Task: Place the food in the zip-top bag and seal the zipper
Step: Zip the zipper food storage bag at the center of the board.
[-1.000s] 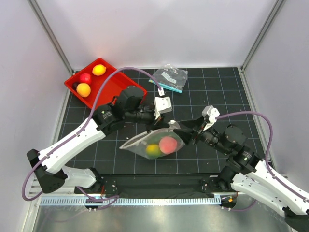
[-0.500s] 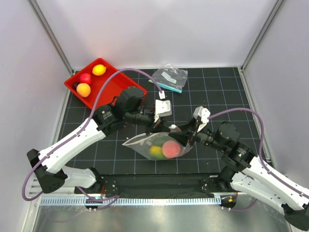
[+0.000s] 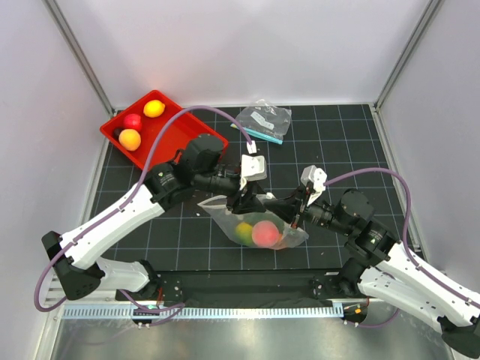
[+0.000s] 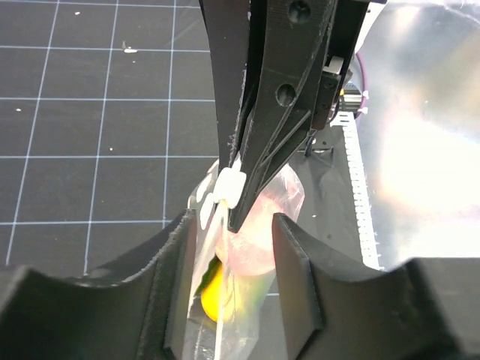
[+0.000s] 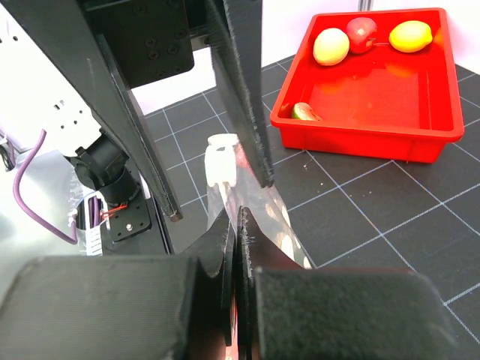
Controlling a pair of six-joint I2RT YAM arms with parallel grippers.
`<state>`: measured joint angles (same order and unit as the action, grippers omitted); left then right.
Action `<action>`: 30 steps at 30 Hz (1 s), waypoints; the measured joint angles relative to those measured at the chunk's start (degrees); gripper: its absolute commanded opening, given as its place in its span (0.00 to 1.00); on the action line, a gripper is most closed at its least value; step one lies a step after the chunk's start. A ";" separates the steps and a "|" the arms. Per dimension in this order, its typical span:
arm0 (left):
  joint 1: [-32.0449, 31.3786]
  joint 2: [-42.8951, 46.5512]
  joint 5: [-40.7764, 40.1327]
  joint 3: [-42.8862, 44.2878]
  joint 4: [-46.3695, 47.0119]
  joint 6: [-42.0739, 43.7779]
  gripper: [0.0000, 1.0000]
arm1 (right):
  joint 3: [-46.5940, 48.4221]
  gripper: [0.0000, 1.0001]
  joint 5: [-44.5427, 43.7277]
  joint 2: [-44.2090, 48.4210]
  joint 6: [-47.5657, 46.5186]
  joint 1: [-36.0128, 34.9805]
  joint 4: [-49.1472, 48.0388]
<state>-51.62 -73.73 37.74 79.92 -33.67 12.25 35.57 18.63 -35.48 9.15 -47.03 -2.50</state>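
Bag [image 3: 220, 213] of crinkly plastic (round glossy food [image 3: 264, 233] inside)

The left arm [image 3: 112, 221] and right arm [image 3: 405, 270] both reach inward, wrists low, tips almost meeting. The left gripper [image 3: 244, 198] has its fingers spread apart; the right gripper [image 3: 298, 213] is pressed tight together

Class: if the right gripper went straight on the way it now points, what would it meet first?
Probably the white zipper slider on the bag edge it pinches, just ahead of the right gripper. The left gripper straddles that spot. Depth is hard to judge.
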 measured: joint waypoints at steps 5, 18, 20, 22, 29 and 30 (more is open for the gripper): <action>0.17 0.33 0.74 -0.94 1.92 -1.29 0.48 | 0.00 0.01 0.48 -0.04 0.00 0.00 0.00; 1.09 0.74 4.28 -1.55 4.59 -3.32 0.22 | 0.00 0.01 4.57 -4.57 0.02 0.00 -0.07; 1.14 0.87 4.42 -1.55 4.72 -3.15 0.35 | 0.00 0.01 4.61 -4.35 0.02 0.00 -0.09; 1.14 0.90 4.57 -1.57 4.74 -3.28 0.41 | 0.00 0.01 4.59 -3.74 0.02 0.00 -0.07; 1.14 0.90 4.85 -1.64 4.72 -3.61 0.20 | 0.00 0.01 4.46 -1.25 0.02 0.00 -0.07; 1.14 0.90 4.85 -1.64 4.74 -3.63 0.11 | 0.00 0.01 4.46 -1.11 0.02 0.00 -0.09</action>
<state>-50.48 -72.84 42.59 78.28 -28.93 8.62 35.57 23.09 -36.60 9.17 -47.03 -2.59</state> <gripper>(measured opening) 0.251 0.036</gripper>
